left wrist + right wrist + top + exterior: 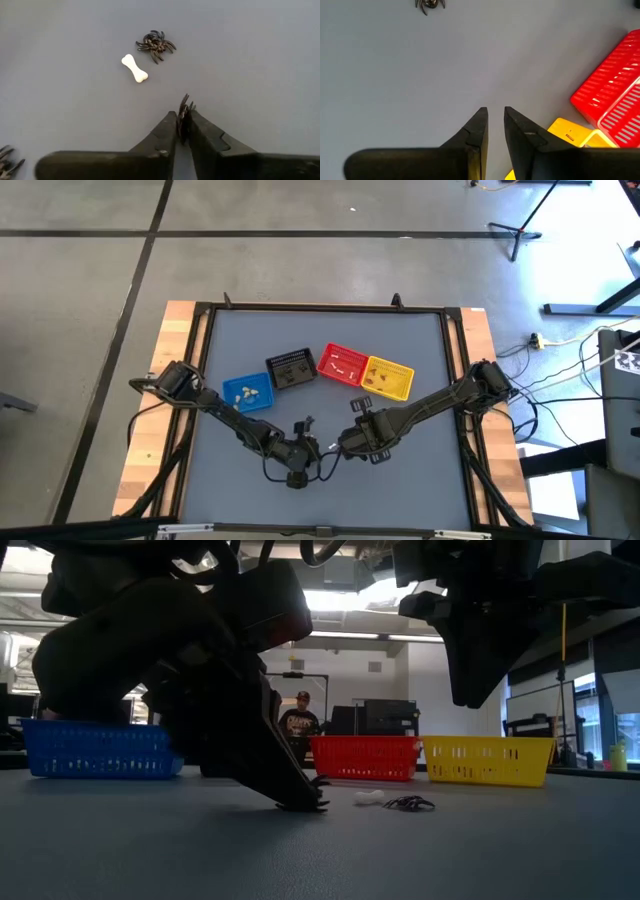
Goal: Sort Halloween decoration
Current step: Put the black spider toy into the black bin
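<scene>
Black spider trinket (184,111) sits pinched in the left gripper (183,131), the black basket (291,368) beyond it; the right gripper (493,131) hangs narrowly parted, empty.

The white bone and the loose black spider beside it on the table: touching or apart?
Apart. The left wrist view shows bare table between the white bone and the black spider.

Black spider (184,116) pinched; bone (134,68) lying flat

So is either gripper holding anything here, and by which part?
The left gripper pinches a black spider trinket by its body, legs sticking out past the fingertips. The right gripper holds nothing.
</scene>
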`<act>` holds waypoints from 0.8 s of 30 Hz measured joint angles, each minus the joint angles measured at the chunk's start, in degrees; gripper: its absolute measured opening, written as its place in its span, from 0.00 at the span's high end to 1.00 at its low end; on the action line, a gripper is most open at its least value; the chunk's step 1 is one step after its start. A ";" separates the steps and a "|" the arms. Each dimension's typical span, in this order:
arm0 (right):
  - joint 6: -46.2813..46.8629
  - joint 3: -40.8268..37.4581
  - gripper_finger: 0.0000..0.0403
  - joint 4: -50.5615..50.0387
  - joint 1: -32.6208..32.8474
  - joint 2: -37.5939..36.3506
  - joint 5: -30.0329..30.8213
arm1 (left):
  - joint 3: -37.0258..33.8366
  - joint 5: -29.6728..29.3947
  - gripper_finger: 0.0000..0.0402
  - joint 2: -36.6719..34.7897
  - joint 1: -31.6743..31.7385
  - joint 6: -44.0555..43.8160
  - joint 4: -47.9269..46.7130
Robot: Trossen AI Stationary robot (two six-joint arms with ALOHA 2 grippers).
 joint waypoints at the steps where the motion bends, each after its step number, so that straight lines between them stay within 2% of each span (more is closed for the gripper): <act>1: 0.00 0.00 0.85 -0.02 0.00 0.00 0.00 | -0.01 0.26 0.93 -0.06 0.01 -0.07 -0.05; 5: 0.00 0.00 0.85 0.00 0.00 0.00 0.02 | -0.04 0.64 0.98 -0.31 0.02 -0.18 -0.04; 15: 0.00 0.00 0.85 -0.01 0.00 0.00 0.00 | -0.18 3.09 0.99 -2.13 0.50 -0.11 -1.15; 19: 0.00 0.00 0.85 -0.02 -0.02 0.00 0.02 | -0.23 5.11 1.00 -6.67 1.82 1.77 -5.62; 24: 0.00 0.00 0.85 0.01 -0.02 0.00 0.02 | -0.20 4.29 1.00 -14.14 4.21 3.01 -17.42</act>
